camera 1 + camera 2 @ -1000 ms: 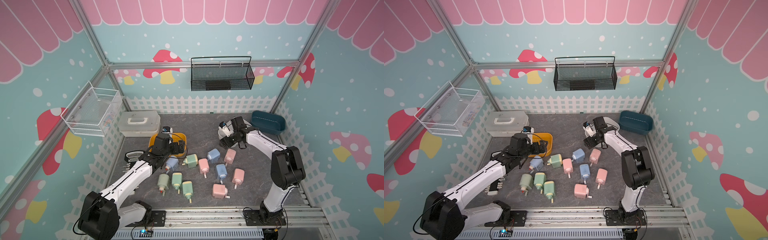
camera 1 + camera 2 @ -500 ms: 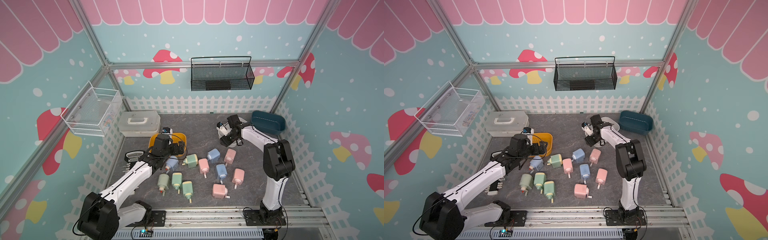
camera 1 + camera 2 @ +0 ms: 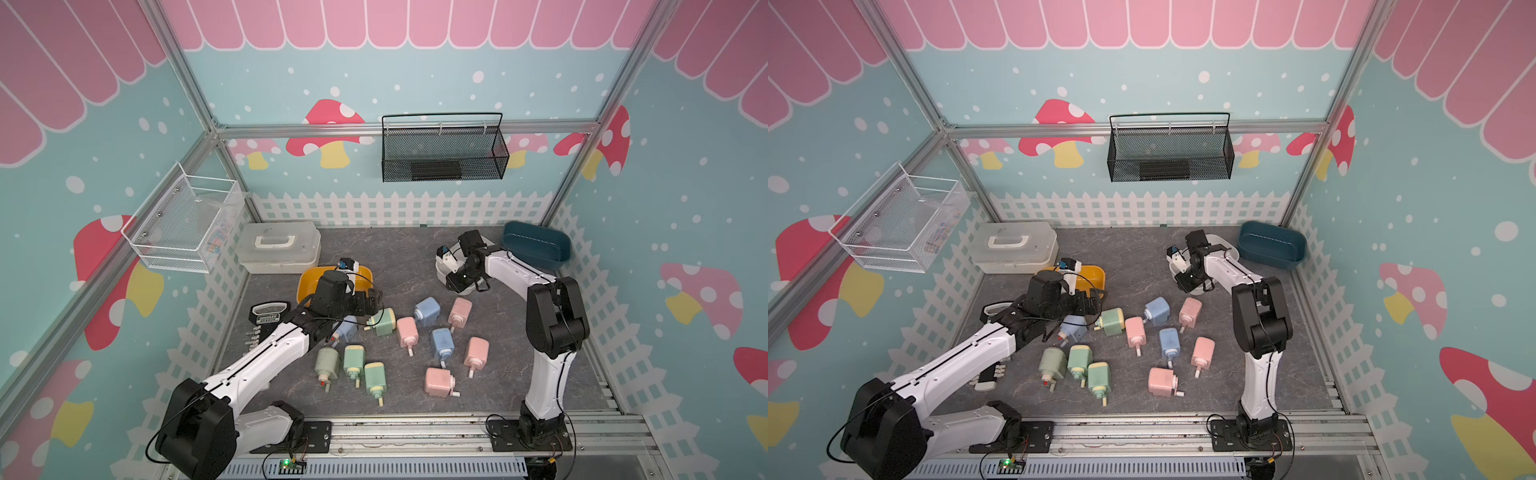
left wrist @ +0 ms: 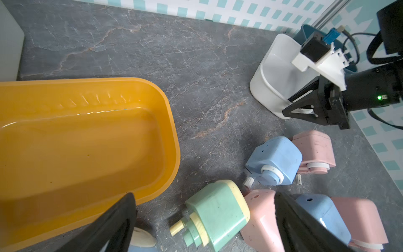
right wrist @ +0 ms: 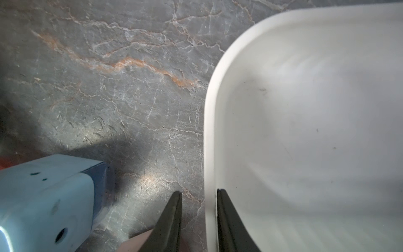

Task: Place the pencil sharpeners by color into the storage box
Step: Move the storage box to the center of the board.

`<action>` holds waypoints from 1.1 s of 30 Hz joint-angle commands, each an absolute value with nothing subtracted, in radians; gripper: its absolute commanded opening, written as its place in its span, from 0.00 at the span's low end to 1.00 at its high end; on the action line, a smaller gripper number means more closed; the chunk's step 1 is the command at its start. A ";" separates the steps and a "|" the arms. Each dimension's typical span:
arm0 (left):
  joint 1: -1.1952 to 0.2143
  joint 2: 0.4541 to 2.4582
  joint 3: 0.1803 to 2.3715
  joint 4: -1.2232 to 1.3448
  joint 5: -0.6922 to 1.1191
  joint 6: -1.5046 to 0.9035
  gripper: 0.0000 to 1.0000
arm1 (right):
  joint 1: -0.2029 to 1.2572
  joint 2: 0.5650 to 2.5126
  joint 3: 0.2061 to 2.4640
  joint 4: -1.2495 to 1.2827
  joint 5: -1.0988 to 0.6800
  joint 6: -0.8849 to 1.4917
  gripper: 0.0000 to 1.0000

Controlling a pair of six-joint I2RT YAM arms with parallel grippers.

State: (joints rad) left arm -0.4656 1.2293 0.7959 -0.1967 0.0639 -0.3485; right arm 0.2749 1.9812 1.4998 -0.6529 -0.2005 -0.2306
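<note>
Rounded matte plastic pencil sharpeners (image 3: 406,330), pink, blue and green, are lying scattered on the veined grey surface (image 3: 407,257). The left gripper (image 4: 204,194) is hanging wide open and empty over a green sharpener (image 4: 218,211) beside the glossy orange tub (image 4: 172,135). The right gripper (image 5: 198,191) is straddling the rim of the smooth white tub (image 5: 210,131), jaws narrow, not pinching it.

blue sharpener (image 3: 350,328) half hidden by left arm (image 3: 282,345), white bin (image 5: 210,131) cropped

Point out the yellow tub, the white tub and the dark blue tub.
yellow tub (image 4: 173,131), left wrist view, its rim.
white tub (image 5: 210,131), right wrist view, its rim.
dark blue tub (image 3: 1273,254), top view, its near wall.
</note>
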 commanded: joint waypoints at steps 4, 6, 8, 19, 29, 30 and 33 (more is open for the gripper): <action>-0.485 1.257 0.813 -0.183 0.048 -0.337 0.99 | 0.280 1.967 1.508 -0.662 -0.242 -0.225 0.18; -0.486 1.259 0.813 -0.182 0.043 -0.335 0.99 | 0.281 1.965 1.504 -0.653 -0.256 -0.220 0.15; -0.486 1.261 0.813 -0.183 0.042 -0.334 0.99 | 0.285 1.962 1.505 -0.651 -0.267 -0.214 0.13; -0.486 1.266 0.800 -0.184 0.016 -0.354 0.99 | 0.327 1.959 1.484 -0.532 -0.256 -0.073 0.00; -0.485 1.267 0.796 -0.179 -0.020 -0.369 0.99 | 0.361 1.941 1.481 -0.441 -0.262 0.145 0.00; -0.484 1.266 0.797 -0.181 -0.018 -0.372 0.99 | 0.361 1.942 1.485 -0.440 -0.262 0.171 0.00; -0.485 1.257 0.790 -0.174 -0.012 -0.376 0.99 | 0.364 1.949 1.498 -0.433 -0.309 0.205 0.00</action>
State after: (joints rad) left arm -0.4812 1.2610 0.7963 -0.1951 0.0006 -0.3637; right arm 0.3557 1.9694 1.4860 -0.4438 -0.2523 0.1120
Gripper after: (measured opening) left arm 0.988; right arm 0.067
